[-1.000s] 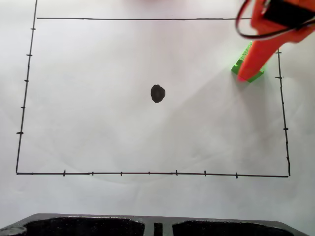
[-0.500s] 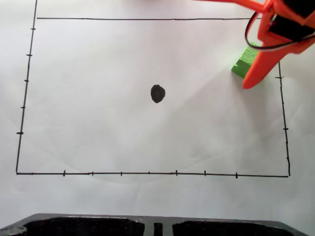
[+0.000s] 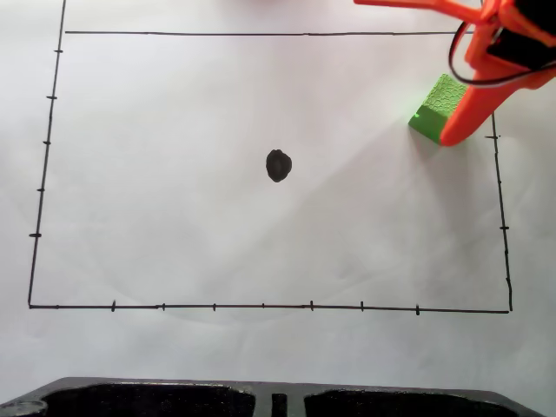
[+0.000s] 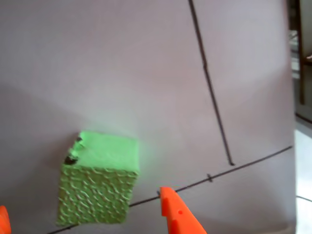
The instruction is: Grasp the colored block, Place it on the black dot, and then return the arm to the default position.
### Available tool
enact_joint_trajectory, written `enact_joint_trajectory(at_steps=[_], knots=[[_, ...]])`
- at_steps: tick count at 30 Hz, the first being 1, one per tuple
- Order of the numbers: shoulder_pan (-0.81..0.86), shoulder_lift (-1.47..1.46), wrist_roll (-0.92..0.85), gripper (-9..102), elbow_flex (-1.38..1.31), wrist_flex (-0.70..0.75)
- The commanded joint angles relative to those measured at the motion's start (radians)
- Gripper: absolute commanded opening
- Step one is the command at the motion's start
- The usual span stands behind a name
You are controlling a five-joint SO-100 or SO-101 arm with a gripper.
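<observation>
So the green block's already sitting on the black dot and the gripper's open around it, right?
Not quite. The block is not on the dot: the fixed view shows it far off to the right, near the drawn border's upper right corner. The rest holds: the wrist view shows the gripper open, with the block between its fingertips.

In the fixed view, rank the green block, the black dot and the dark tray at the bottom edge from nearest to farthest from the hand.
1. Green block, upper right, beside the hand.
2. Black dot, centre of the paper.
3. Dark tray, bottom edge.
</observation>
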Motion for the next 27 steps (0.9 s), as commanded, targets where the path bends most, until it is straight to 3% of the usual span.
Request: enact_joint_trajectory(at_steps=[1, 15, 27], knots=[[0.012, -0.002, -0.012, 39, -0.021, -0.005], [0.051, -0.080, -0.057, 36, -0.028, -0.025], [0.054, -0.097, -0.097, 22, -0.049, -0.034]])
